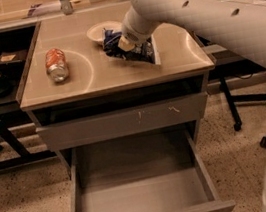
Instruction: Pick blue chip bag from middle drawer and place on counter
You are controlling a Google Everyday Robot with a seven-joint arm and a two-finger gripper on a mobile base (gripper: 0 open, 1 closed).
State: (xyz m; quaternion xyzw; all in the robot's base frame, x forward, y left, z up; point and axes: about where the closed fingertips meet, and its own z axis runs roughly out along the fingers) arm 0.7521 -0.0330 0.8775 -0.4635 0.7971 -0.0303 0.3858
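Gripper (123,42) pinches bag (138,52) at its upper edge, over counter (179,62) centre, just beside bowl (96,32); can (56,65) lies well left; drawer (143,200) stands pulled out below.

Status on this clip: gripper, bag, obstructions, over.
Gripper over counter, shut on blue chip bag. Bag right by white bowl. Middle drawer open below. Soda can lying well left, not in the way.
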